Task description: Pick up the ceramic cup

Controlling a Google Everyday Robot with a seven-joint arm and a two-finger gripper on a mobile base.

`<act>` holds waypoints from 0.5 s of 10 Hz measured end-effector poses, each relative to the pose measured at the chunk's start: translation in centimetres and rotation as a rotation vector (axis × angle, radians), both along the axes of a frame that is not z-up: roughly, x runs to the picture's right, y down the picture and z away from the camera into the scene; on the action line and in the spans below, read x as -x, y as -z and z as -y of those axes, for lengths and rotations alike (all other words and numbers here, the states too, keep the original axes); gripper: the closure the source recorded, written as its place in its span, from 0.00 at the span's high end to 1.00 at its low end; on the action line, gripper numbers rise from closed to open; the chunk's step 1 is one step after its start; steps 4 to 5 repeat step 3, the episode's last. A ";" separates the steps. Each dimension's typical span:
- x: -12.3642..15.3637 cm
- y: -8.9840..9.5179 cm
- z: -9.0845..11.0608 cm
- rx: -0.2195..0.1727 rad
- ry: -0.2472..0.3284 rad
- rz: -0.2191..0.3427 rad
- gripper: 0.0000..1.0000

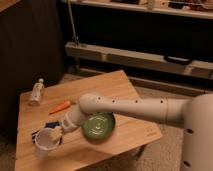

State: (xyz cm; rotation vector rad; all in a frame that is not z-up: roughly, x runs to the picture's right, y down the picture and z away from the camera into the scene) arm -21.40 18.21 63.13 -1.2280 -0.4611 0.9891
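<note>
The ceramic cup (45, 140) is small, white and round, at the front left of the wooden table (125, 90). My gripper (49, 132) is at the cup's rim, with the wrist on its right, and it looks shut on the cup. The cup sits slightly higher in the view than before, so it seems just off the table top. My white arm (130, 106) reaches in from the right, over the green bowl.
A green bowl (98, 125) lies just right of the cup, under my forearm. An orange carrot-like item (61, 106) and a blue object (50, 123) lie behind the cup. A clear bottle (36, 92) stands at the far left corner. Shelving runs behind the table.
</note>
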 end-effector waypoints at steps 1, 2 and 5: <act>-1.2 1.9 1.5 -0.023 -0.024 0.009 0.00; -2.1 3.8 2.7 -0.046 -0.039 0.025 0.00; -3.2 6.4 4.3 -0.088 -0.060 0.058 0.00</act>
